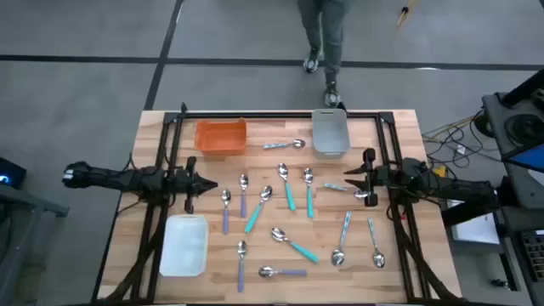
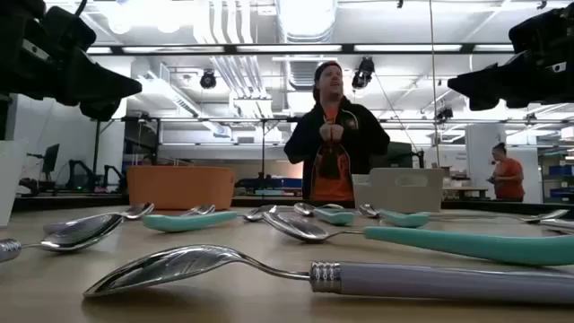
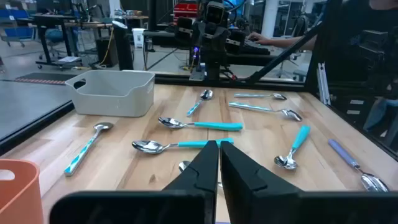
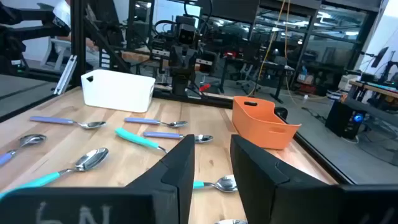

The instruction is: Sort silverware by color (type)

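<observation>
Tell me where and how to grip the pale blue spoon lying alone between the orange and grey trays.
Grip the slim handle near its middle, coming straight down from above with the jaws across it. The spoon lies flat and alone on the table, and its rounded shiny bowl would likely slip.

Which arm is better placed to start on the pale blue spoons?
Probably the right: its pincer hangs open directly beside the pale blue spoons on its side of the table, while the left pincer, apparently shut, waits across the table.
</observation>
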